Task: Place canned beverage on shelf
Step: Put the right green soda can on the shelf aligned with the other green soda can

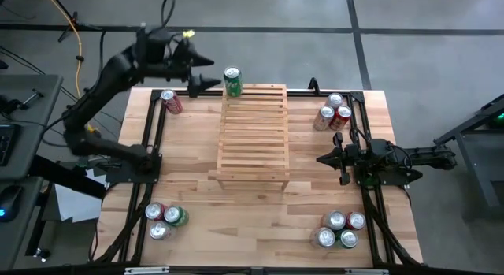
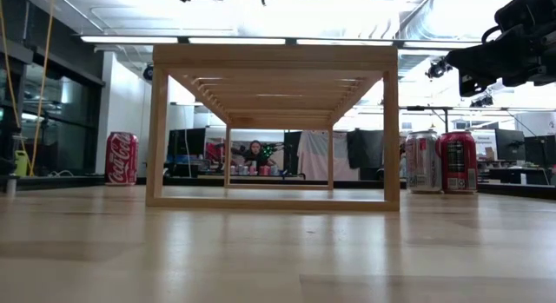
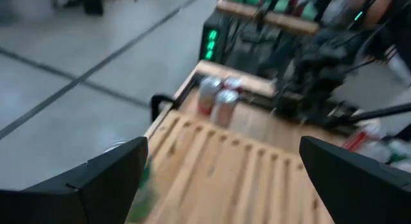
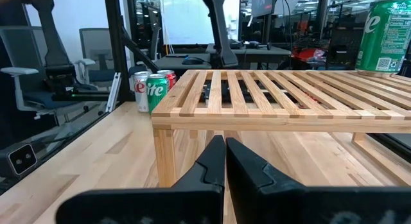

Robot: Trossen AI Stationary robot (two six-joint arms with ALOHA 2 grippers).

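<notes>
I see the green aluminium can [image 1: 232, 81] standing upright on the far left corner of the light wooden slatted shelf [image 1: 253, 133]. My left gripper [image 1: 206, 81] hangs just beside the can, fingers spread apart and holding nothing. My right gripper [image 1: 321, 158] waits right of the shelf, fingers pressed together.

You had the shelf [image 1: 253, 135] standing level on its short legs at the middle of the table: a light wooden rectangular rack of many parallel slats, open beneath. The green can [image 1: 232, 81] stood upright on the shelf's far left corner, silver top up, its base on the slats at the very edge. From the right wrist view it sat at the shelf's far end [image 4: 383, 35], untilted.
</notes>
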